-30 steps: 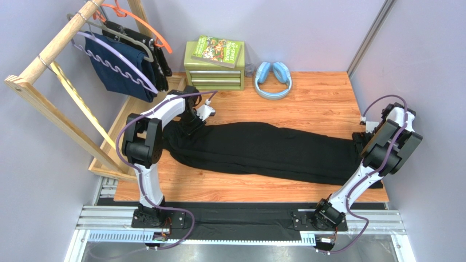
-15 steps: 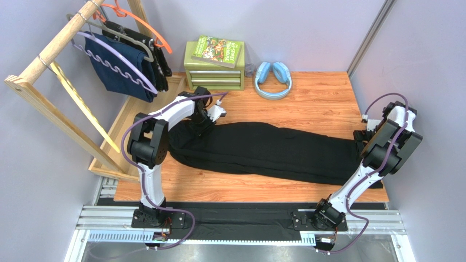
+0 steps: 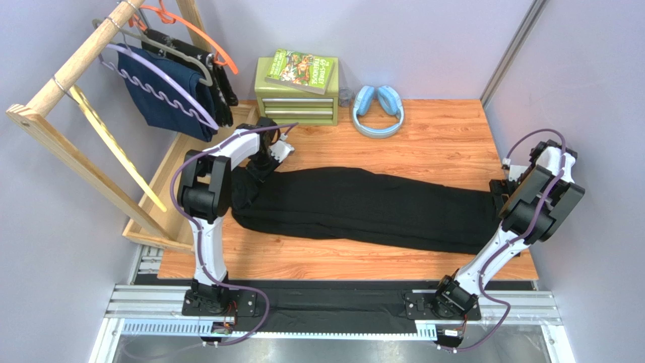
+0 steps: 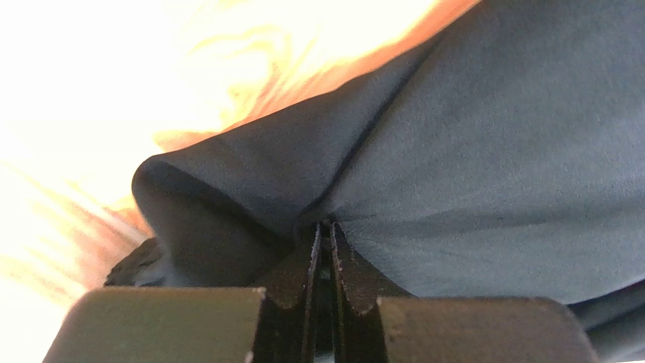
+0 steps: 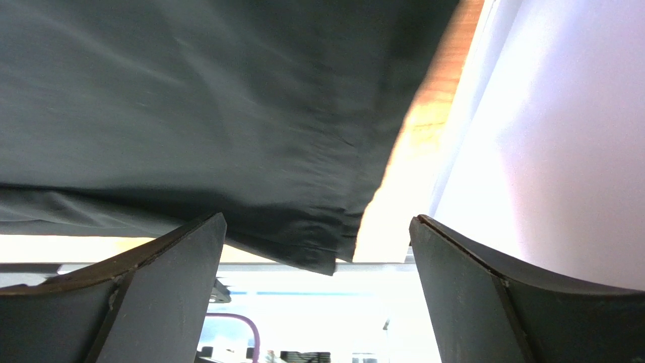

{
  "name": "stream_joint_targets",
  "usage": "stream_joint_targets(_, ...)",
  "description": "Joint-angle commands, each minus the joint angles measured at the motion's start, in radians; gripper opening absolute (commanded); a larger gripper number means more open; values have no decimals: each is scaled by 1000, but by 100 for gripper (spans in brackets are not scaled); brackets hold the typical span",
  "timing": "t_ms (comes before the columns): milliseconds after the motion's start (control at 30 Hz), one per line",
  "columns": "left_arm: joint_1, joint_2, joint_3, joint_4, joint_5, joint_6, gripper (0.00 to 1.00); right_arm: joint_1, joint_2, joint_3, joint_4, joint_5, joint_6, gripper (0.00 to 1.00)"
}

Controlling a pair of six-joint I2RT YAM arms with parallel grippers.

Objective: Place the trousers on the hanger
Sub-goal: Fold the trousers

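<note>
Four hangers (image 3: pixel 163 85); one trousers (image 3: pixel 363 208), navy garment (image 3: pixel 155 102), book (image 3: pixel 303 69), headphones (image 3: pixel 378 110), drawer box (image 3: pixel 295 106), rack (image 3: pixel 76 64); two arms (image 3: pixel 206 193).

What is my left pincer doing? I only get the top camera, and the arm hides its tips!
Observer: The left wrist camera shows the left pincer shut on a fold of the trousers.
Operator: Yay! Is the right one grabbing too?
Observer: No. In the right wrist camera the right pincer is open wide, with no cloth pinched between its fingers.
Operator: Where is it, then?
Observer: That camera shows it over the trousers' hem, right beside the table edge.
</note>
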Motion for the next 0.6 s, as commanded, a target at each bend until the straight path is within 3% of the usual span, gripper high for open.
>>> stream_joint_targets(0, 14, -13, -36, 3, -66, -24, 13, -12, -7, 23, 49, -13, 77, 100)
stream_joint_targets(567, 24, -49, -37, -9, 1, -27, 13, -3, 93, -98, 226, -21, 165, 92)
